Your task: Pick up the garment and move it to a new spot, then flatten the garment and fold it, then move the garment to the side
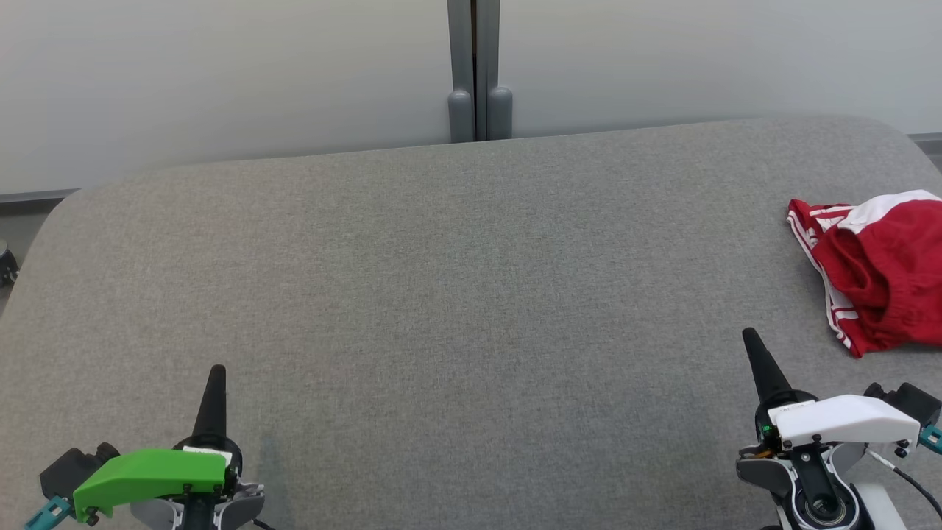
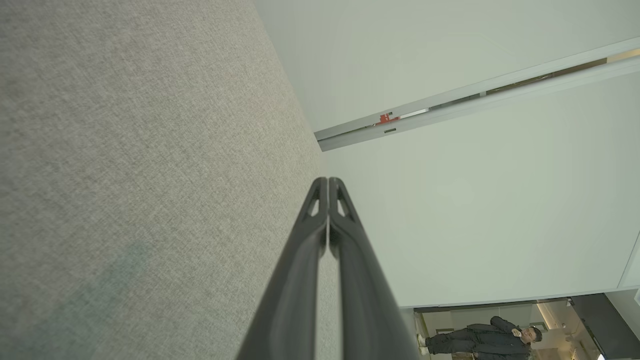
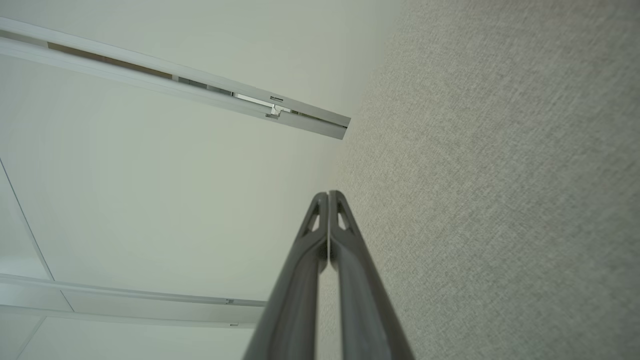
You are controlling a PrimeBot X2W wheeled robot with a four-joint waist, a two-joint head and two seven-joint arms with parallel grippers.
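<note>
Grey fabric surface (image 1: 441, 294), broad, with rounded corners. Red garment (image 1: 883, 272), crumpled at the surface's right edge (partly cut off by the frame), long axis near-to-far, white-striped side facing centre. Right gripper (image 1: 751, 338) and left gripper (image 1: 217, 375): fingers pressed together, empty.

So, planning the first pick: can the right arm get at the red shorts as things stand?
Probably yes: the shut right gripper sits near the red-and-white shorts, with only grey fabric surface between them.
</note>
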